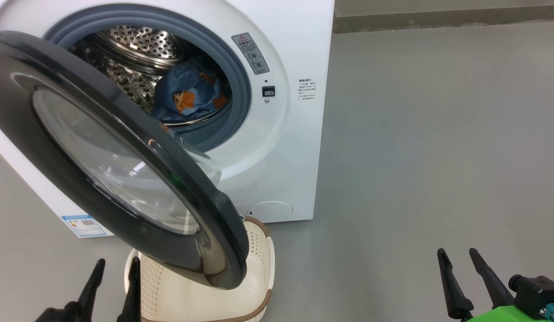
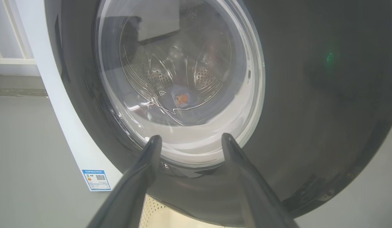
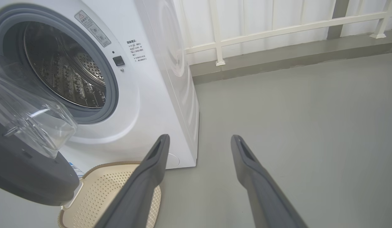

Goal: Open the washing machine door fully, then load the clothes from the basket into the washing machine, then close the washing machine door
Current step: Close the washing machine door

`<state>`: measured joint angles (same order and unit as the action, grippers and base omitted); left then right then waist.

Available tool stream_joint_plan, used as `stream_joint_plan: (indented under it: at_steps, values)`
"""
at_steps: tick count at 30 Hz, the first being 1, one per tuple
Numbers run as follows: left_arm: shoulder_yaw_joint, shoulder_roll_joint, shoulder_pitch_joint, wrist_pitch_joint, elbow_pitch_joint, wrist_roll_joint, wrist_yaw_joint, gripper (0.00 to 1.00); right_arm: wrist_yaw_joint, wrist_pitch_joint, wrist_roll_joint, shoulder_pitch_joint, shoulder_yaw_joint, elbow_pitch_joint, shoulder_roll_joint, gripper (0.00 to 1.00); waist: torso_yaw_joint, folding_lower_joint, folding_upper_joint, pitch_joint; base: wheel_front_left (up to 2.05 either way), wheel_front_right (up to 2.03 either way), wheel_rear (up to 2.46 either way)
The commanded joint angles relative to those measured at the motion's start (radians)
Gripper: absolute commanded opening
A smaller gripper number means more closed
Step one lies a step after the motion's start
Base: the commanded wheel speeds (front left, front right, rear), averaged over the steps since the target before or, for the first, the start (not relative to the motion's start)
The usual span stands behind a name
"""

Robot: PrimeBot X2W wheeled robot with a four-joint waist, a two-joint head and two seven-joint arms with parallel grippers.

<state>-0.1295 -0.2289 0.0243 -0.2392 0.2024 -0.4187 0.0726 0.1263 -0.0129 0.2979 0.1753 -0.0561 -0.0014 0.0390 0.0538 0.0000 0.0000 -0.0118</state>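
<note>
The white washing machine (image 1: 281, 147) stands with its black-rimmed door (image 1: 71, 147) partly swung out, overhanging the basket (image 1: 259, 264). The light blue clothes (image 1: 187, 96) lie inside the steel drum. The cream basket (image 3: 101, 193) on the floor shows nothing inside where visible. My left gripper (image 1: 116, 267) is open at the lower left, just in front of the door's outer face (image 2: 310, 95), not touching it. My right gripper (image 1: 457, 257) is open at the lower right over bare floor, well clear of the machine (image 3: 145, 104).
Grey floor (image 1: 415, 156) spreads to the right of the machine. A low kerb and a white railing (image 3: 278, 31) run behind it. A blue label (image 1: 83, 226) marks the machine's lower left corner.
</note>
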Motion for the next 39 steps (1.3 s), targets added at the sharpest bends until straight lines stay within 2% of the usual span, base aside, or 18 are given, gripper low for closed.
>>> stream_joint_plan:
  at_steps: [1, 8, 18, 28, 29, 30, 31, 34, 39]
  values:
    - [0.031, -0.014, -0.028, -0.013, -0.015, 0.014, -0.002, 1.0, 0.004, 0.0, -0.011, -0.017, 0.023, -0.031, 0.012, 1.0, 0.0, 0.0, 0.0, 0.0, 0.0, 0.0, 0.0]
    - [0.026, -0.008, -0.03, -0.017, -0.002, 0.019, 0.001, 1.0, 0.004, 0.003, -0.027, -0.015, 0.023, -0.044, 0.012, 1.0, 0.0, 0.0, 0.0, 0.0, 0.0, 0.0, 0.0]
    - [0.021, 0.007, -0.031, -0.021, 0.011, 0.029, 0.001, 1.0, 0.004, 0.006, -0.117, -0.007, 0.041, -0.093, 0.012, 1.0, 0.003, 0.0, 0.0, 0.003, 0.0, 0.0, 0.0]
    - [0.02, 0.014, -0.036, -0.022, 0.02, 0.041, 0.005, 1.0, 0.004, 0.015, -0.129, -0.004, 0.047, -0.145, 0.011, 1.0, 0.019, 0.0, 0.0, 0.009, 0.0, 0.0, 0.0]
    - [0.018, 0.014, -0.037, -0.022, 0.022, 0.042, 0.005, 1.0, 0.004, 0.013, -0.129, -0.005, 0.049, -0.148, 0.011, 0.96, 0.024, 0.0, 0.0, 0.009, 0.0, 0.0, 0.0]
    - [0.016, 0.015, -0.038, -0.022, 0.022, 0.044, 0.007, 1.0, 0.004, 0.005, -0.127, -0.009, 0.053, -0.154, 0.011, 0.4, 0.029, 0.0, 0.0, 0.01, 0.0, 0.0, 0.0]
    - [0.015, 0.015, -0.04, -0.022, 0.023, 0.045, 0.007, 1.0, 0.004, 0.002, -0.123, -0.013, 0.059, -0.158, 0.011, 0.0, 0.034, 0.0, 0.0, 0.01, 0.0, 0.0, 0.0]
    - [0.01, 0.016, -0.044, -0.022, 0.021, 0.05, 0.008, 1.0, 0.004, 0.004, -0.123, -0.03, 0.087, -0.166, 0.013, 0.0, 0.058, 0.0, 0.0, 0.011, 0.0, 0.0, 0.0]
    - [0.0, 0.017, -0.054, -0.022, 0.017, 0.06, 0.009, 1.0, 0.004, 0.012, -0.107, -0.079, 0.204, -0.167, 0.034, 0.0, 0.111, 0.0, 0.0, 0.01, 0.0, 0.0, 0.0]
